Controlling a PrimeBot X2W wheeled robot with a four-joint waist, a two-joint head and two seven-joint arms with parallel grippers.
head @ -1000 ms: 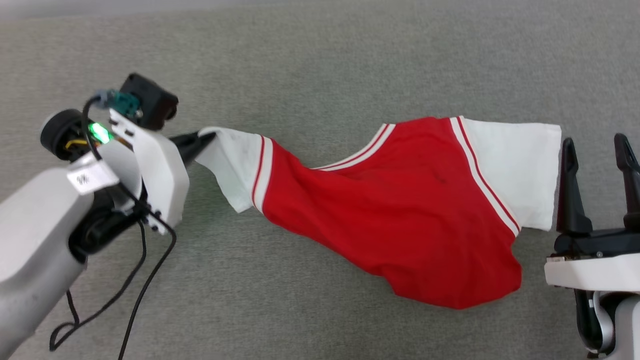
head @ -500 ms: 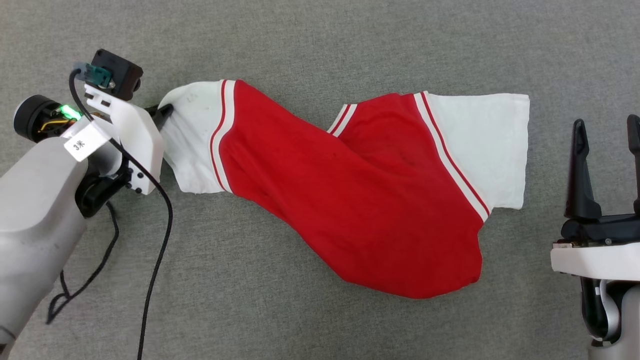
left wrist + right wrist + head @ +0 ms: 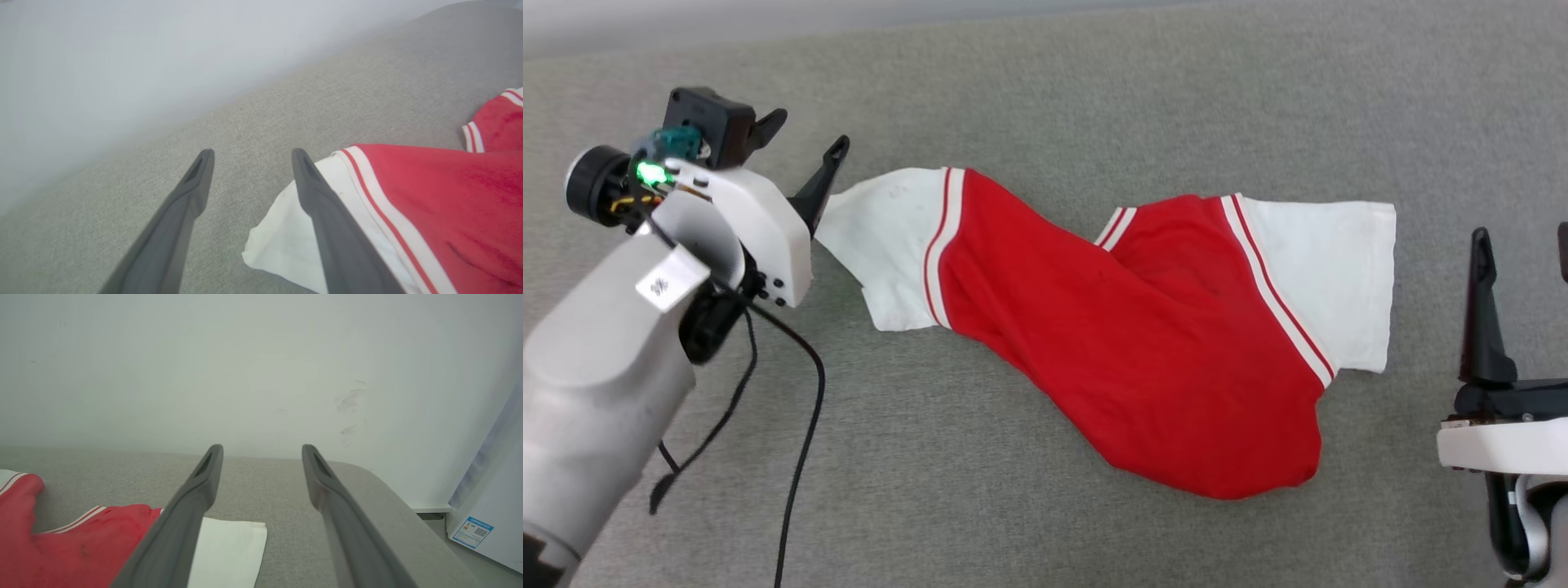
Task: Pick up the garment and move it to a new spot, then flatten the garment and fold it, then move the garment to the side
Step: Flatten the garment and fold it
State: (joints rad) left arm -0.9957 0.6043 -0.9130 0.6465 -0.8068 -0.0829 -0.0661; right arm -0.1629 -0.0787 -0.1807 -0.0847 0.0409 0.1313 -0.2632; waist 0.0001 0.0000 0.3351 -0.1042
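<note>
Garment [image 3: 1143,351]: red with white sleeves, lying twisted and rumpled on the grey fabric surface [image 3: 1045,90], between my two grippers. Left gripper [image 3: 809,135]: fingers spread, holding nothing, one finger at a white sleeve's edge. Right gripper [image 3: 262,451]: fingers spread, holding nothing, near the other sleeve, apart from it.

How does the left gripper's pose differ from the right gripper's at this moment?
Direction: the left gripper slants across the head view; the right gripper points straight up it. Closeness: the left gripper sits at the edge of a white sleeve of the red T-shirt; the right gripper stands apart from the other sleeve. Both are open and hold nothing.
</note>
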